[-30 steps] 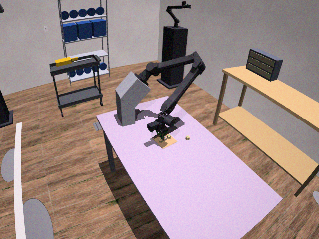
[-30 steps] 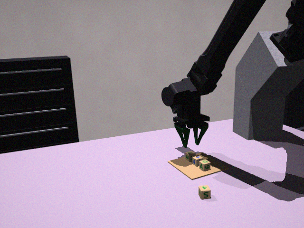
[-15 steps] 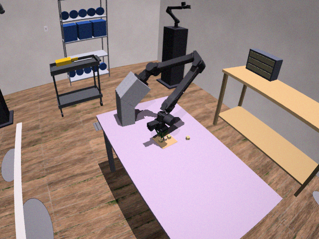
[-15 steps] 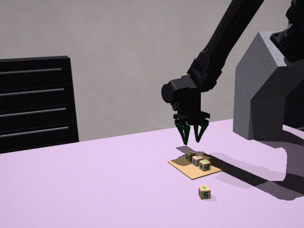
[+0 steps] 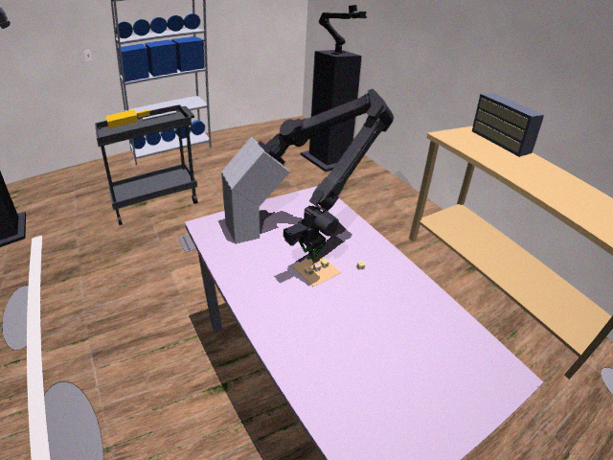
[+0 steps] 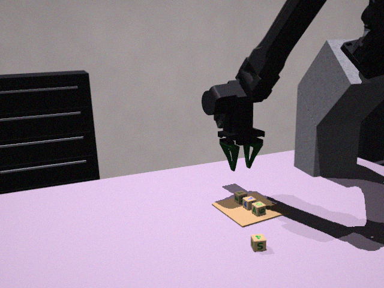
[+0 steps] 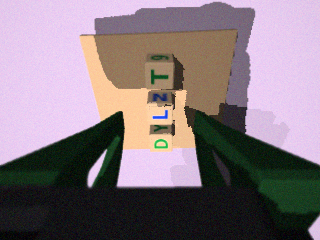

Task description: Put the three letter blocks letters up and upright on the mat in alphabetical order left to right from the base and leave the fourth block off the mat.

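Note:
A tan mat (image 6: 239,216) lies flat on the lilac table. Three wooden blocks stand on it in a tight straight row: one at the far end (image 6: 240,197), one in the middle (image 6: 249,202) and one at the near end (image 6: 258,208). In the wrist view they show T (image 7: 160,76), L (image 7: 160,108) and D (image 7: 161,141) on the mat (image 7: 125,70). The fourth block (image 6: 258,242), with 4 on top and S on its side, lies on the table apart from the mat; it also shows in the top view (image 5: 361,264). My gripper (image 6: 240,168) hangs well above the row, fingers apart and empty.
The grey base pedestal (image 6: 328,108) stands behind the mat to the right and throws a long shadow across the table. A black drawer cabinet (image 6: 46,130) stands beyond the table's far edge. A wooden bench (image 5: 519,197) stands beside the table.

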`<state>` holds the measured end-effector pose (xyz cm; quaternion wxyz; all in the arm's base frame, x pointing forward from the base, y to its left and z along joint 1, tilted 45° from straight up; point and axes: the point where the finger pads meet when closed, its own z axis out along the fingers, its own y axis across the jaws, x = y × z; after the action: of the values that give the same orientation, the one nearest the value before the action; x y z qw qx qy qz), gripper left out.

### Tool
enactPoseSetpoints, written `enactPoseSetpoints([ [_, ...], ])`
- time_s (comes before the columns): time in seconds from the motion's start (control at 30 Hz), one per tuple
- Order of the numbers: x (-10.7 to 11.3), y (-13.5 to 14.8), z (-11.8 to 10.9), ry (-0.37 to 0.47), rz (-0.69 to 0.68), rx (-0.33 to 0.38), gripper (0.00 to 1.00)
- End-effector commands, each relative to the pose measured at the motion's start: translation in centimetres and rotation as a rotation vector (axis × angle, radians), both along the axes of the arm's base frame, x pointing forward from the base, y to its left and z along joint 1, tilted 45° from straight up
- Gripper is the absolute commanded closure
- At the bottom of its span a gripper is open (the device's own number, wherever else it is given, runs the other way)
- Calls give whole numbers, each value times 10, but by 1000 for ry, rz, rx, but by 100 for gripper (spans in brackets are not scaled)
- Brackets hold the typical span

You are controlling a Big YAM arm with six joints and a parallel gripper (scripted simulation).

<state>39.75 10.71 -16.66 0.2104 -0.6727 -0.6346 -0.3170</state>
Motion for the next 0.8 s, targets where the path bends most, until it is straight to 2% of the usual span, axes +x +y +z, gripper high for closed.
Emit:
enactPoseSetpoints([
  [0.0, 1, -13, 9, -10, -11, -4, 53],
  [0.13, 3, -12, 10, -15, -9, -4, 53],
  [0.17, 3, -10, 10, -15, -2, -4, 0],
  [0.53, 2, -9, 10, -12, -3, -4, 0],
  [0.77, -1, -22, 18, -10, -11, -3, 0],
])
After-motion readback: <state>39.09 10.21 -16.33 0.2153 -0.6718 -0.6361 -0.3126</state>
